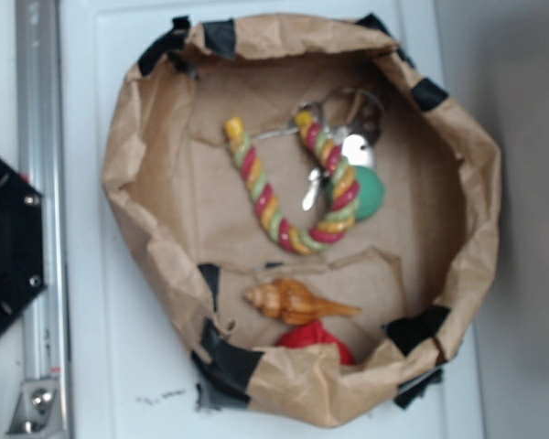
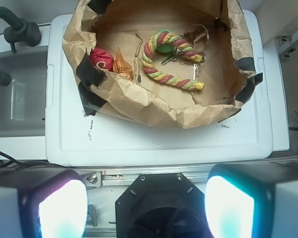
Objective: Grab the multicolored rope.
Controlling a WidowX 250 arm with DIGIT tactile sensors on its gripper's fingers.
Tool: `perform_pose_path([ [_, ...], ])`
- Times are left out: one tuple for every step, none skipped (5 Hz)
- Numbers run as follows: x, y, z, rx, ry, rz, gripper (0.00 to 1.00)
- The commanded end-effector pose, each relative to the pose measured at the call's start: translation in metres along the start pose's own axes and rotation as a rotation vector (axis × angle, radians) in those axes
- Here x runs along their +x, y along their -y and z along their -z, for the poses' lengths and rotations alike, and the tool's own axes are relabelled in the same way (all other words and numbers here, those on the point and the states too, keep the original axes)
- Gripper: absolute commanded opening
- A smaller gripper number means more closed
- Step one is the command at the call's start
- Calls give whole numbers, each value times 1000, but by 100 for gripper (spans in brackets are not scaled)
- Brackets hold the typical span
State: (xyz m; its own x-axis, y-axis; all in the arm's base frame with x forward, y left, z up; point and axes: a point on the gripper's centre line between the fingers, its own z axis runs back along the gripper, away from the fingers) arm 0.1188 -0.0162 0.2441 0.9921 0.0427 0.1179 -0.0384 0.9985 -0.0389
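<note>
The multicolored rope (image 1: 261, 192) is a thick twist of red, yellow and pale green, bent in a U. It lies on the floor of a rolled-down brown paper bag (image 1: 119, 174). The wrist view has the rope (image 2: 174, 79) far ahead inside the bag. My gripper (image 2: 146, 208) is open, its two fingers spread wide at the bottom corners with nothing between them. It hangs over the black robot base, well short of the bag. The exterior view does not include the gripper.
Inside the bag lie an orange seashell (image 1: 297, 302), a red object (image 1: 316, 337), a green ball (image 1: 371, 192) and keys on a ring (image 1: 352, 137) against the rope. The bag stands on a white lid (image 2: 154, 141). A metal rail (image 1: 38, 183) and sink (image 2: 20, 94) flank it.
</note>
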Motion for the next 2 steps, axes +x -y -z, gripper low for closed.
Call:
perform_pose_path([
  [0, 0, 0, 0, 0, 0, 100],
  [46, -9, 42, 55, 12, -8, 100],
])
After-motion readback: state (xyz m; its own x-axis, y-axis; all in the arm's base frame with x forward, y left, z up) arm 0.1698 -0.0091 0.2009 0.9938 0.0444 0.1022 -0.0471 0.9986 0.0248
